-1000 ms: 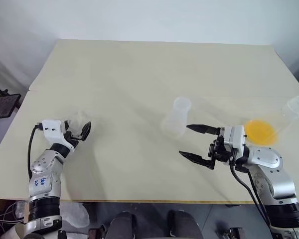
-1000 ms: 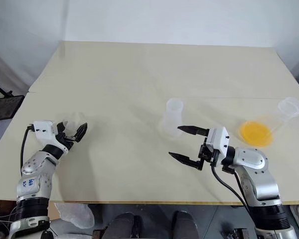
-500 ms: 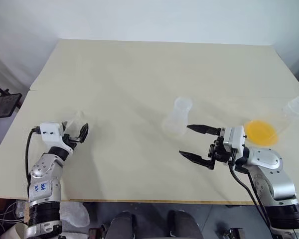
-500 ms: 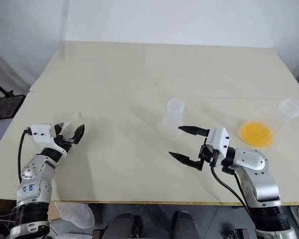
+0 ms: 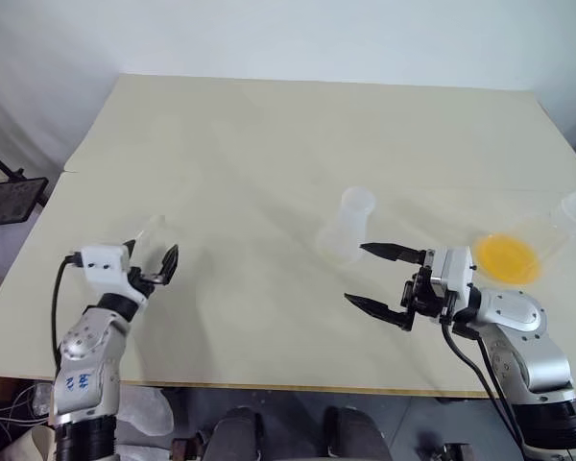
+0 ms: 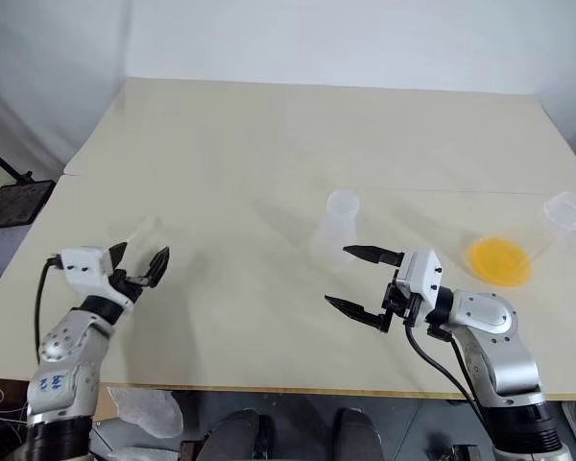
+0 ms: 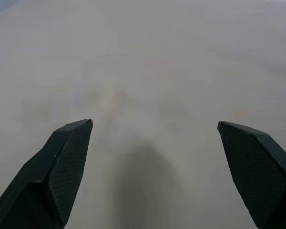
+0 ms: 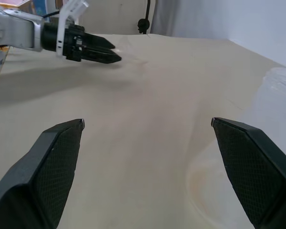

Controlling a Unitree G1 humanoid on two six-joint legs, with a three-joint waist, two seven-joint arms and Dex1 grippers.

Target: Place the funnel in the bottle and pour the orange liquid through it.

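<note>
The left gripper [image 6: 142, 267] is held wide apart with nothing between its fingers, low over the table [image 6: 269, 163] near its left front edge, and the right gripper [image 6: 363, 284] is likewise spread fully and empty, just in front of the bottle [image 6: 334, 227]. The bottle is seen standing upright near the middle of the table, touched by neither arm. The funnel [image 6: 142, 230] is barely made out as a faint clear shape on the table just beyond the left gripper; whether it is upright or lying on its side cannot be told. The orange liquid [image 6: 499, 259] is contained in a clear flask [image 6: 542, 232] at the right, well apart from the bottle, and the flask stands upright. Several risks can be judged from this. The funnel is so transparent and light that it may be nudged away or missed when the fingers close. The bottle, being unheld and light, may be tipped if the right gripper is advanced carelessly or if the funnel stem is pressed off-centre into the narrow neck. If the flask is gripped clumsily, liquid may be spilled onto the table before the funnel is seated.
</note>
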